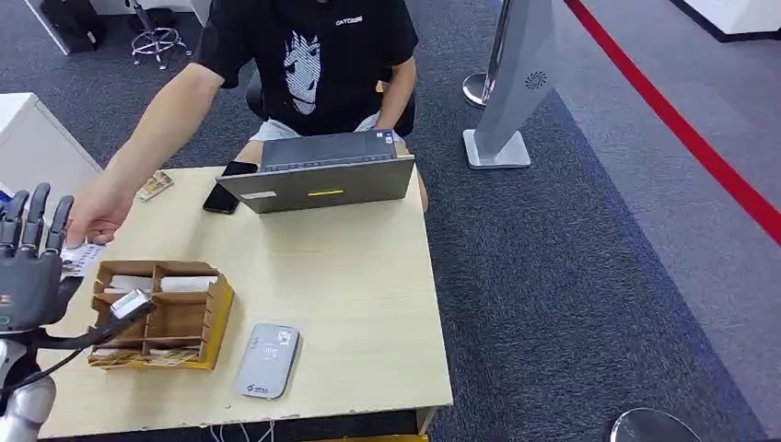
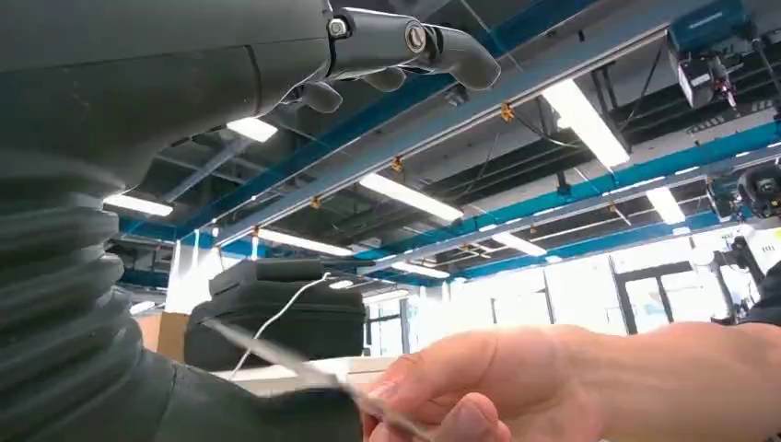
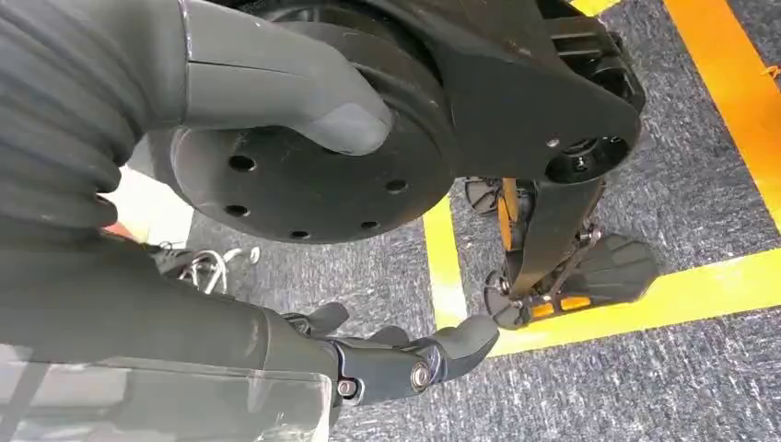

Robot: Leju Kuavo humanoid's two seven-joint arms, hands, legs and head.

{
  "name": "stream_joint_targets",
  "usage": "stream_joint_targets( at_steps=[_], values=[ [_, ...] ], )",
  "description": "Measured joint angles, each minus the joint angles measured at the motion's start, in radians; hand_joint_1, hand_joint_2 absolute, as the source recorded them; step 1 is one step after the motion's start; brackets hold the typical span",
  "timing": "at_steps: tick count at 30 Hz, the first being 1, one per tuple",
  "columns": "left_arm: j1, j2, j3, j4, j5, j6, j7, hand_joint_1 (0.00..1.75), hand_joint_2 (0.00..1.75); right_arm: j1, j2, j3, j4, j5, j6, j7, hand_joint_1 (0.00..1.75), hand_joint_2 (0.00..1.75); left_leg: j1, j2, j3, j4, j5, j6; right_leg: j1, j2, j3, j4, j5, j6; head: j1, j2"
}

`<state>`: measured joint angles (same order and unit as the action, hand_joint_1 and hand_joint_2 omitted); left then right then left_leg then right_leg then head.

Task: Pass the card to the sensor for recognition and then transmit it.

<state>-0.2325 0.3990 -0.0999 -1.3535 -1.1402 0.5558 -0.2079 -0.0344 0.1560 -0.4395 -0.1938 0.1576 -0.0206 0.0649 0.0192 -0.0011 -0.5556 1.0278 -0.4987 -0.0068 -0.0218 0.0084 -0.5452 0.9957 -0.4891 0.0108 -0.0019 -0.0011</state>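
Note:
My left hand [image 1: 32, 267] is raised at the table's left edge, fingers straight up and spread, holding nothing. A person's hand [image 1: 92, 216] reaches in beside it and pinches a white card [image 1: 81, 258]. In the left wrist view that person's hand [image 2: 516, 387] holds the thin card [image 2: 304, 373] edge-on, close to my thumb, while my left hand's [image 2: 184, 83] fingers [image 2: 433, 41] stand far from it. The grey card sensor [image 1: 267, 359] lies flat near the table's front edge. My right hand [image 3: 230, 322] hangs over the carpet, loosely curled and holding nothing.
A wooden card organiser [image 1: 161, 313] stands left of the sensor. A grey laptop [image 1: 318, 180] and a black phone [image 1: 230, 184] lie at the far side of the table [image 1: 368, 285], where the person sits. A grey kiosk stand [image 1: 507, 92] rises on the carpet to the right.

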Motion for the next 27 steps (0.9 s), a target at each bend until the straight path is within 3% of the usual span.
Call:
stream_joint_targets(
  at_steps=[21,23,27],
  values=[
    [0.012,0.006,0.0,0.0,0.016,0.009,-0.011,1.75,1.75,0.0,0.0,0.0,0.0,0.017,0.0,-0.003,0.0,1.75,0.0,0.0,0.0,0.0,0.0,0.0,0.0,0.0,0.0,0.0,0.0,0.0,0.0,0.0],
    [0.025,-0.004,0.0,-0.008,0.016,0.017,-0.024,1.75,1.75,0.0,0.0,0.0,0.0,0.017,0.0,-0.006,0.0,1.75,0.0,0.0,0.0,0.0,0.0,0.0,0.0,0.0,0.0,0.0,0.0,0.0,0.0,0.0],
    [0.086,-0.068,-0.025,-0.066,0.01,0.053,-0.043,1.75,1.75,0.0,0.0,0.0,0.0,0.016,-0.006,-0.011,0.0,1.75,-0.001,0.0,0.0,0.0,0.0,0.0,-0.001,0.0,0.0,-0.001,0.0,0.0,0.0,0.0]
  ],
)
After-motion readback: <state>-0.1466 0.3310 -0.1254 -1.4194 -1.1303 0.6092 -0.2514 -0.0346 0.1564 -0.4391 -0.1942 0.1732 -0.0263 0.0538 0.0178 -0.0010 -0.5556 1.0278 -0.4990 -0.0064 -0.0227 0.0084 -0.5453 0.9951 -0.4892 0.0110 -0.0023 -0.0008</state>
